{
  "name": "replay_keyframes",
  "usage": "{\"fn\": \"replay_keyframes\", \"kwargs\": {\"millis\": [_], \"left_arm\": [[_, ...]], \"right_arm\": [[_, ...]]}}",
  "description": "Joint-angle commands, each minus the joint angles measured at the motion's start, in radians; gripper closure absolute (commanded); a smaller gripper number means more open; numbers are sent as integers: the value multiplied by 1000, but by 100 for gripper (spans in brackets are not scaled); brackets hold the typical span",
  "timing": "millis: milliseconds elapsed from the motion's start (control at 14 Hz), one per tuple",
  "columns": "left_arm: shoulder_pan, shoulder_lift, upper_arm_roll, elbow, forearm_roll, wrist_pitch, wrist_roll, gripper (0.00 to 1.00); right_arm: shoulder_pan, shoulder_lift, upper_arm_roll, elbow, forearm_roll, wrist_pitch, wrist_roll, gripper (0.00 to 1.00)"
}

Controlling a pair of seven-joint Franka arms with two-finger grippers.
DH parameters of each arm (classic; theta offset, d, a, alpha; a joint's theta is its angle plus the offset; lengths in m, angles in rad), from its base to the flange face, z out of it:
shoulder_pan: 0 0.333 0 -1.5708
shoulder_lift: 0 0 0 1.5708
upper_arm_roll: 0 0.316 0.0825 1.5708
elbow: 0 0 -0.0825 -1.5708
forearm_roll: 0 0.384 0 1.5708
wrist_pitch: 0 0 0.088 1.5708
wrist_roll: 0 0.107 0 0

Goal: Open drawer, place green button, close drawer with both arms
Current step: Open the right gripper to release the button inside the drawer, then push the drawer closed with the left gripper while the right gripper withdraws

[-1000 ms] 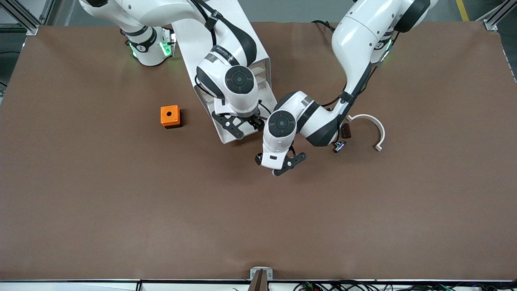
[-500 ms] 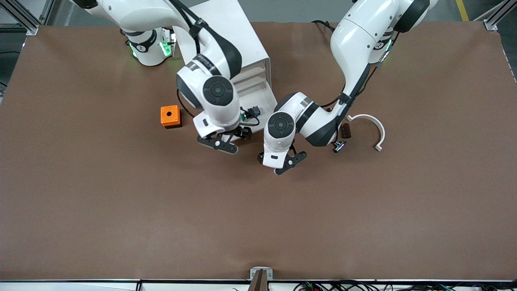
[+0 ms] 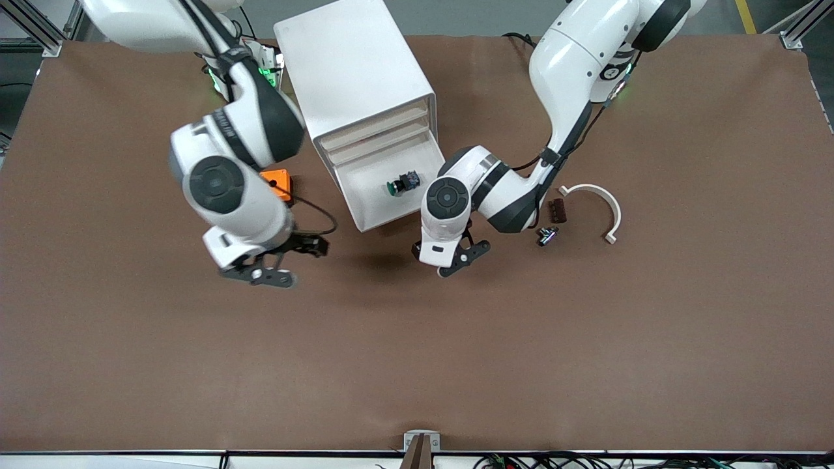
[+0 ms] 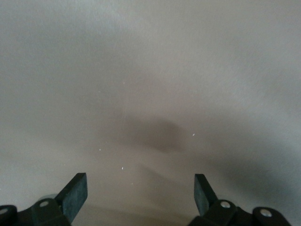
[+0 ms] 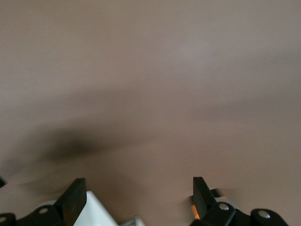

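The white drawer cabinet (image 3: 355, 71) stands near the robots' bases, with its bottom drawer (image 3: 365, 195) pulled open. The button (image 3: 402, 183), green cap and dark body, lies on its side in that drawer. My right gripper (image 3: 280, 264) is open and empty over the bare table, beside the drawer toward the right arm's end. Its wrist view shows open fingers (image 5: 75, 197) over brown table and a white corner of the drawer (image 5: 101, 212). My left gripper (image 3: 449, 260) is open and empty, low over the table beside the drawer's front corner. Its wrist view shows only table between the fingers (image 4: 75, 193).
An orange box with a hole (image 3: 279, 181) sits beside the cabinet, partly hidden by the right arm. A white curved piece (image 3: 606, 202), a small brown part (image 3: 556, 210) and a black-and-white switch part (image 3: 547, 234) lie toward the left arm's end.
The right gripper has left the drawer and swung toward the right arm's end, baring the button in the drawer. The left gripper has barely shifted.
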Motion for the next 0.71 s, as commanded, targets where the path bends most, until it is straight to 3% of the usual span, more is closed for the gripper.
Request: {"fn": "replay_keyframes", "kwargs": {"millis": [0,357,571,643], "left_arm": [[-27,-24,-1,-28,-15,2,-4,0],[-55,-29,-41,-25,-69,2,-6,0],[-60,-26,-49,-27,-69,2,-6,0],[-69,-26,-49,-27,-69,1,-4,0]], "right_arm": [[-112,1,24,20,-6,-58,-145,0],[-258,-6,24,20,14,-89,-262,0],[-298,-36,18,20,14,-146,-271,0],[-291,-50,-9,20,14,-172,-287,0]]}}
